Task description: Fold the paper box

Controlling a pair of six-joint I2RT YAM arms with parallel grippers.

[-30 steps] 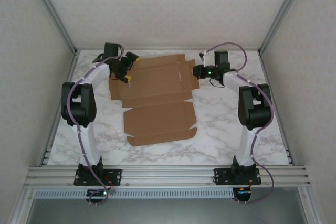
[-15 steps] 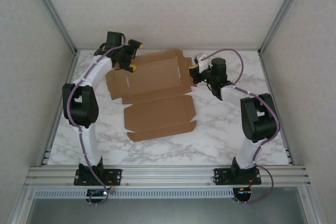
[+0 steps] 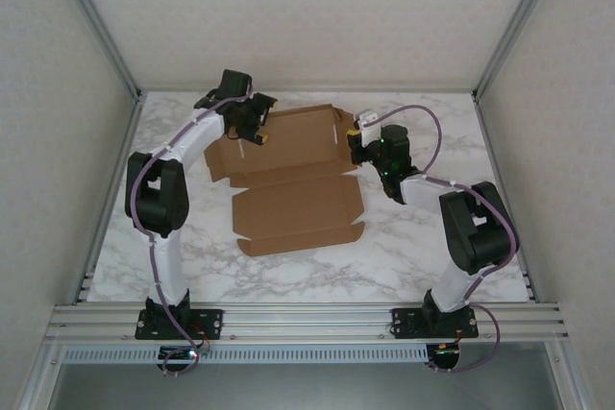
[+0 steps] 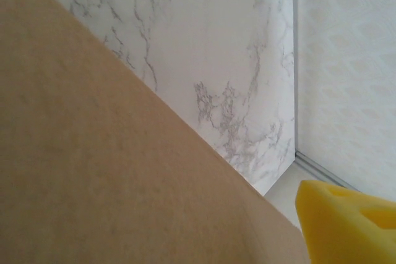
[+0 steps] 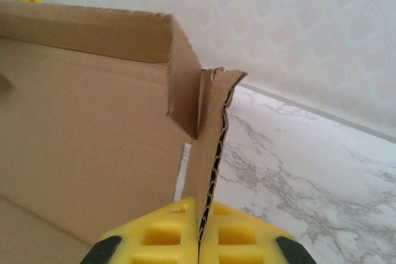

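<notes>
My right gripper (image 5: pixel 199 239) is pinched shut on the right side flap (image 5: pixel 204 165) of the box (image 3: pixel 298 208), holding it upright, I'd say to raise that wall. My left gripper (image 3: pixel 252 132) hangs over the far left corner; it isn't gripping yet. The box is unfolded, its back part held up off the table (image 3: pixel 413 256). It's plain brown with no print I can read.

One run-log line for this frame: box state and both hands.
paper box: near panel flat, far wall raised | right hand: shut on upright right side flap | left hand: at far-left edge, not gripping yet
</notes>
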